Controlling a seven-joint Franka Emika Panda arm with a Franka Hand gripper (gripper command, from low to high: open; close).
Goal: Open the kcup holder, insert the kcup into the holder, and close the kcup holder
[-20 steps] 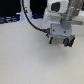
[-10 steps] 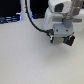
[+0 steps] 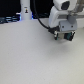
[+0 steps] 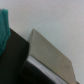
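Note:
In the exterior view my gripper (image 3: pixel 64 37) hangs low over the white table (image 3: pixel 30 55) at the exterior view's right. Something small and dark with a greenish patch (image 3: pixel 63 35) sits at the fingers; too blurred to tell whether it is the kcup. The wrist view is very close up. It shows a black boxy body (image 4: pixel 14 60) with a grey-tan flat panel (image 4: pixel 50 57) beside it, possibly the kcup holder, and a teal shape (image 4: pixel 4 25) at the frame edge. The fingers do not show clearly, so the jaw state is unclear.
A tall white bottle-like object (image 3: pixel 25 10) stands at the back, towards the exterior view's left. Dark clutter (image 3: pixel 7 20) lies along the back edge beside it. A black cable (image 3: pixel 44 23) runs from the back to the arm.
The gripper has shifted slightly towards the exterior view's right and a little up. The arm and the black cable have moved with it; nothing else has visibly moved.

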